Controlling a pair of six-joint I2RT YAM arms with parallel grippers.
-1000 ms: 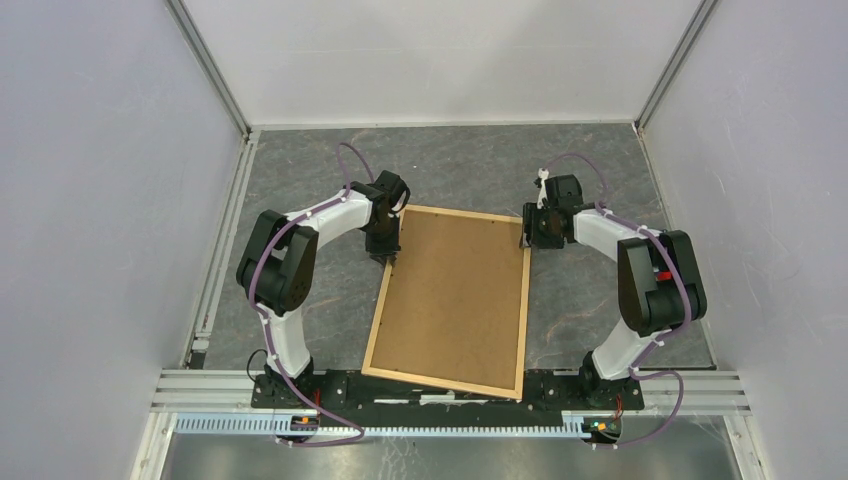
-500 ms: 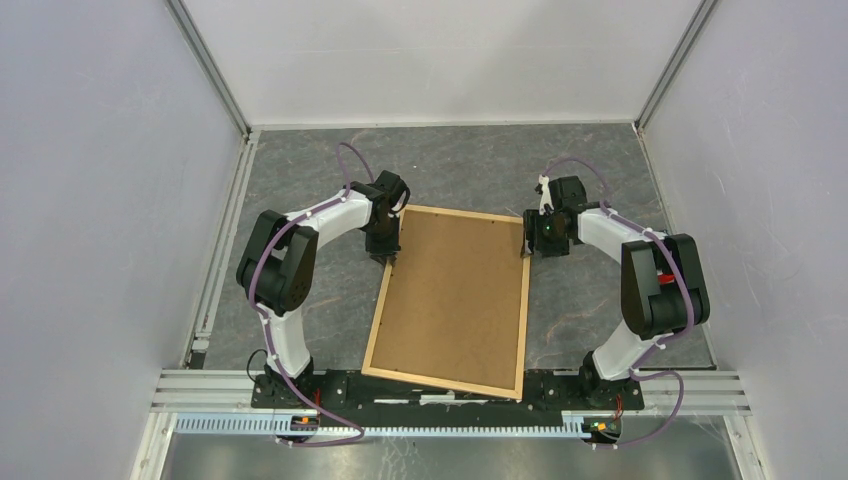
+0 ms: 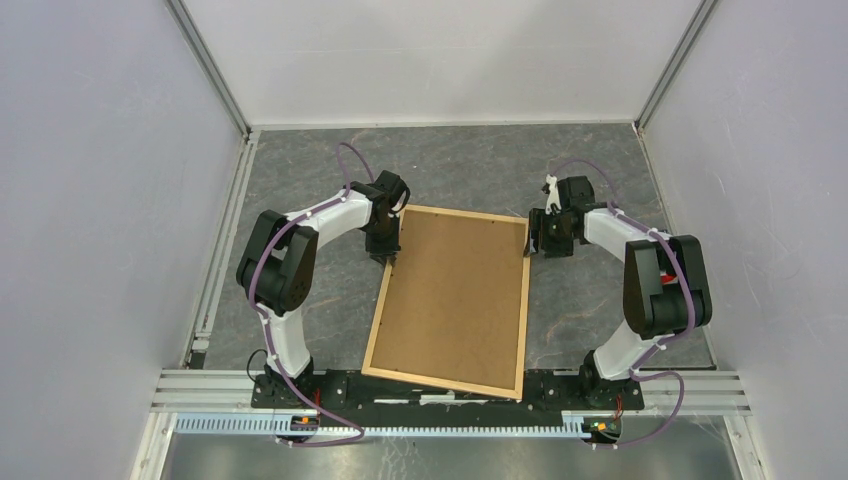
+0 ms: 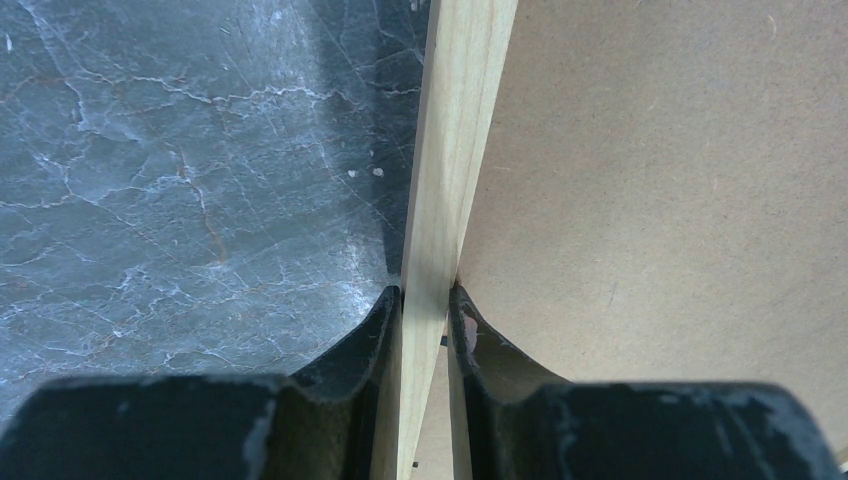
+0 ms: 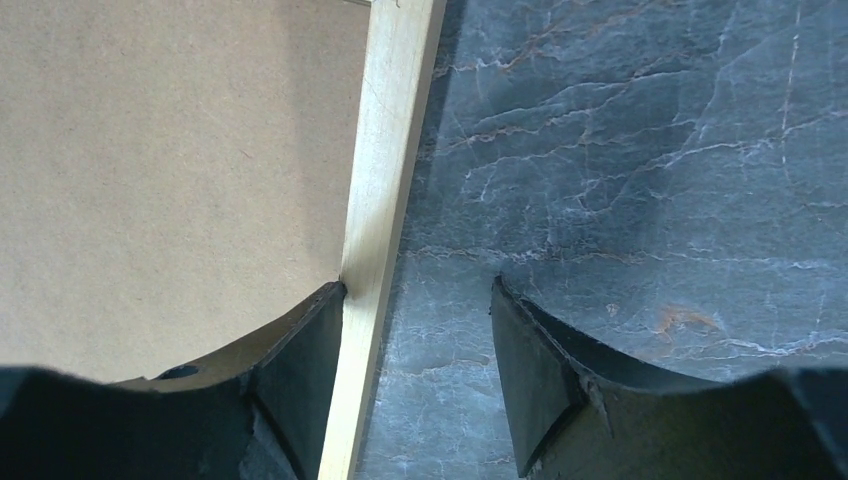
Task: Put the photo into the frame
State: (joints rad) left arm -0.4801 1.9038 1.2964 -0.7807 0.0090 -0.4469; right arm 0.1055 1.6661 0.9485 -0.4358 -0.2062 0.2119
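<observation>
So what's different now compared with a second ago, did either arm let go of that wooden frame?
The right gripper opened wider around the right rail of the wooden frame and drifted slightly outward; its outer finger stands clear of the wood. The left gripper stays clamped on the left rail. The frame and its brown backing board have not shifted.

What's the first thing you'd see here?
A big brown board in a light wooden frame lies flat in the middle of the grey table. The left gripper pinches the frame's left strip; the right gripper stands open astride the right strip.
</observation>
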